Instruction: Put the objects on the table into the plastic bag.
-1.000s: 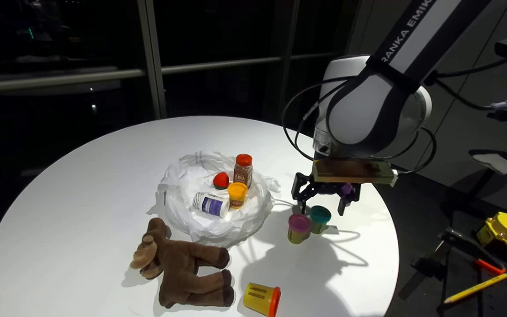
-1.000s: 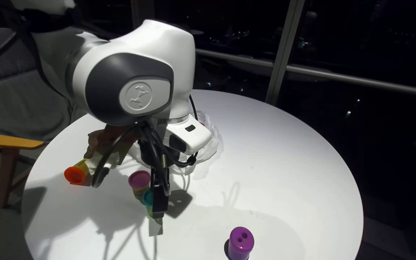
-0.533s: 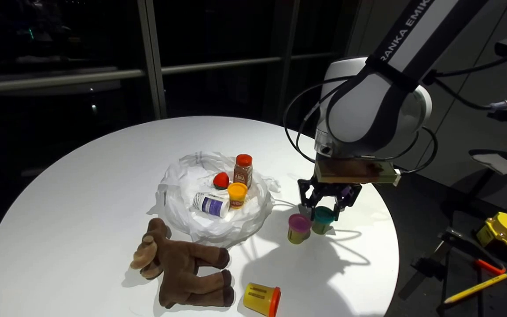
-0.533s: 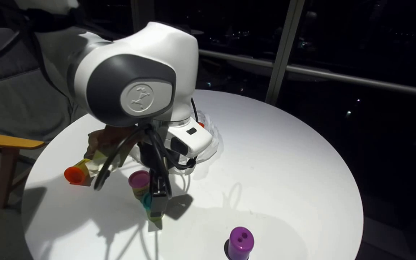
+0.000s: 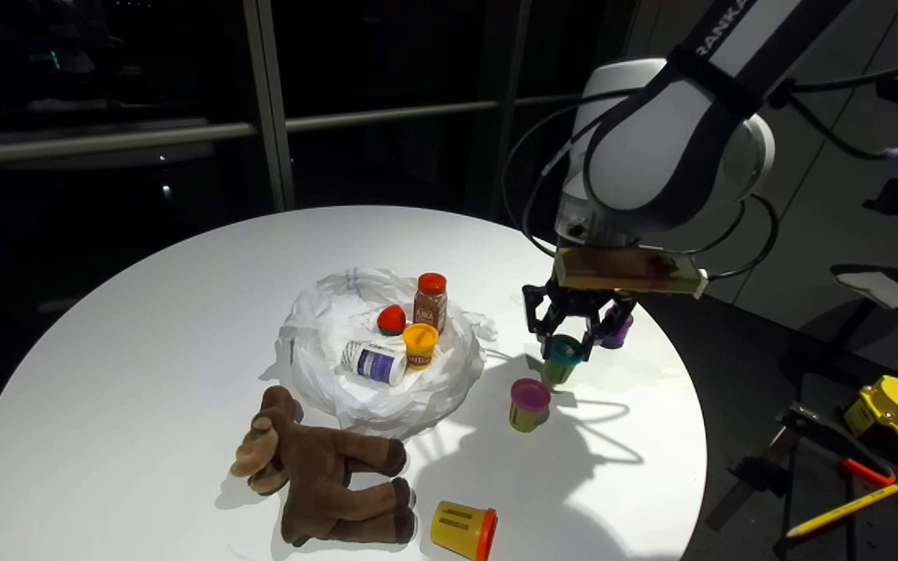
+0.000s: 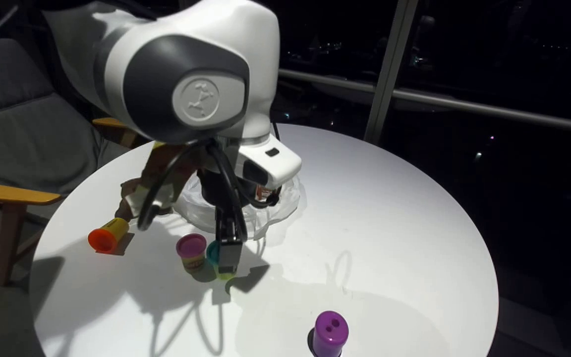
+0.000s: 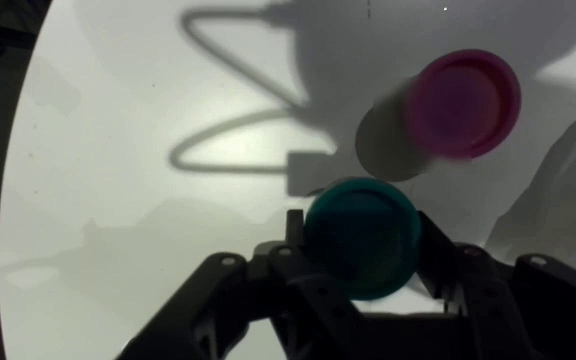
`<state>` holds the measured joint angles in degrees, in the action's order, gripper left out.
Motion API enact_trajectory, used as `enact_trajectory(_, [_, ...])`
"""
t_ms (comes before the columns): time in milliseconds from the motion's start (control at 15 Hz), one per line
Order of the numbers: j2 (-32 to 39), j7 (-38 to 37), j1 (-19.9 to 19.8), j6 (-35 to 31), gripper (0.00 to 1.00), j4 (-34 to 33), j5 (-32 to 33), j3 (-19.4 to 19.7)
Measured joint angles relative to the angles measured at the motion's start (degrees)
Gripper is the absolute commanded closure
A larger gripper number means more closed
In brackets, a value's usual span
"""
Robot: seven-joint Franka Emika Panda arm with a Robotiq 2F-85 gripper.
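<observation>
Teal-lidded tub, one: pinched in the end effector.
Step in hand, by my eye: the pick-up. End effector half spread, clasping it from both sides at the lid, base seemingly just clear of the tabletop. Next move calls for raising it and carrying it across to the plastic bag, near the end effector, without knocking the pink-lidded tub just beside, then letting go over the bag's middle. Also to bag, presumably: yellow tub, on its side, farther from the end effector; brown plush toy, lying well apart from it; purple cylinder, upright, likewise well apart.
</observation>
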<state>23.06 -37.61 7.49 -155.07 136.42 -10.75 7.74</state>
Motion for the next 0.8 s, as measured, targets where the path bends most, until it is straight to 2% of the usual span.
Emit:
enact_trajectory(200, [-4.68,-2.09,2.59,4.52,0.72,-1.67,3.93,-0.06])
enact_trajectory(400, [-5.08,-3.32,4.06,7.56,0.72,-6.42,5.31,-2.76])
enact_trajectory(600, [-0.79,-4.85,5.55,9.04,0.72,-12.26,6.08,-5.13])
enact_trajectory(800, [5.79,-6.19,7.51,8.91,0.72,-18.39,7.50,-5.81])
